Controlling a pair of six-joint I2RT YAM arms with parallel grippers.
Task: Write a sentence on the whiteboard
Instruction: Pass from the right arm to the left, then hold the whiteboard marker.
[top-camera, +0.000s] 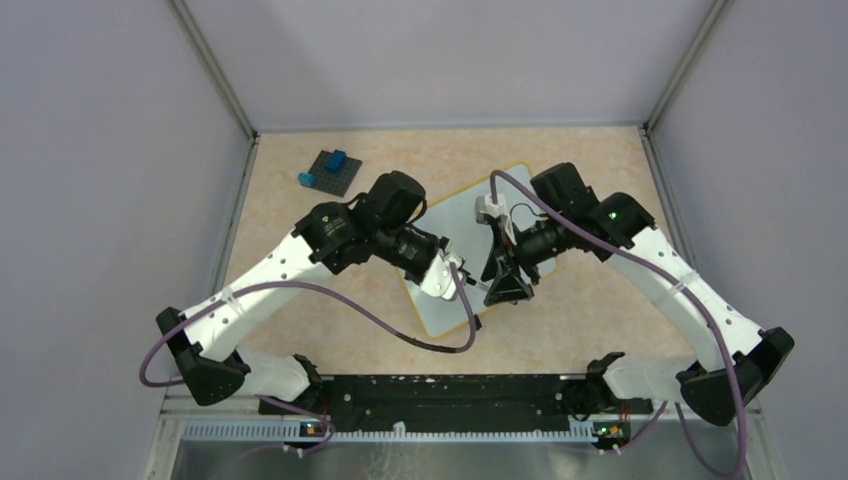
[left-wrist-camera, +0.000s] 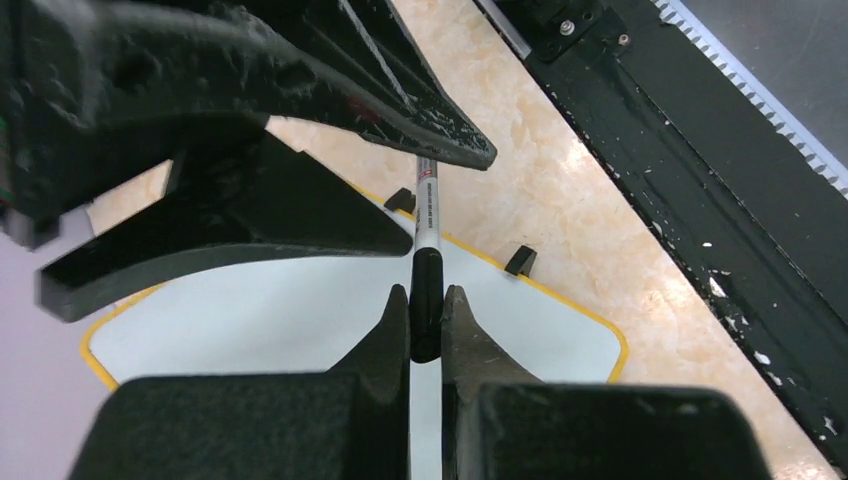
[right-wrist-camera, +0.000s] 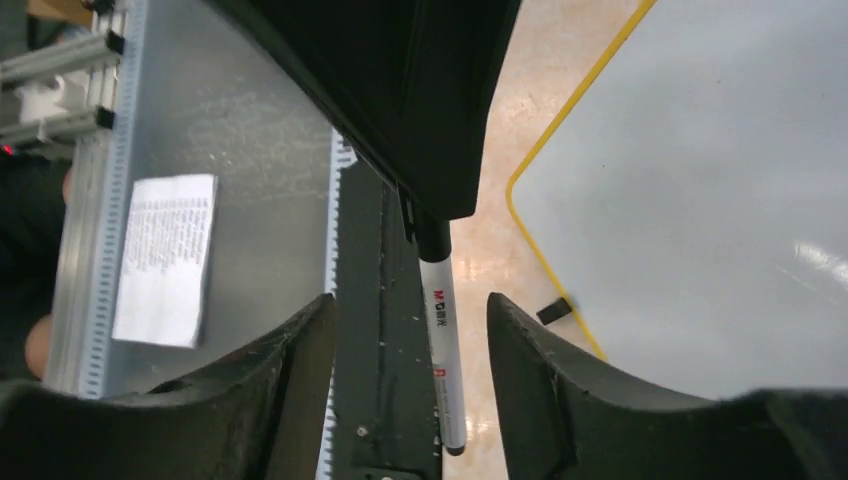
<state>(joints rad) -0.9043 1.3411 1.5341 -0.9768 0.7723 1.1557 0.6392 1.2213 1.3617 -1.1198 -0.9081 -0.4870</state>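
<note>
Above the whiteboard (left-wrist-camera: 250, 320), my left jaws pinch the marker (left-wrist-camera: 427, 225) by its black end, my right jaws spread around its barrel, so I'd draw them off straight, touching nothing.

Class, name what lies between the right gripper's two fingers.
A white marker lies between the fingers of the open right gripper, touching neither; the left gripper clamps its black end. The right wrist view shows it.
</note>
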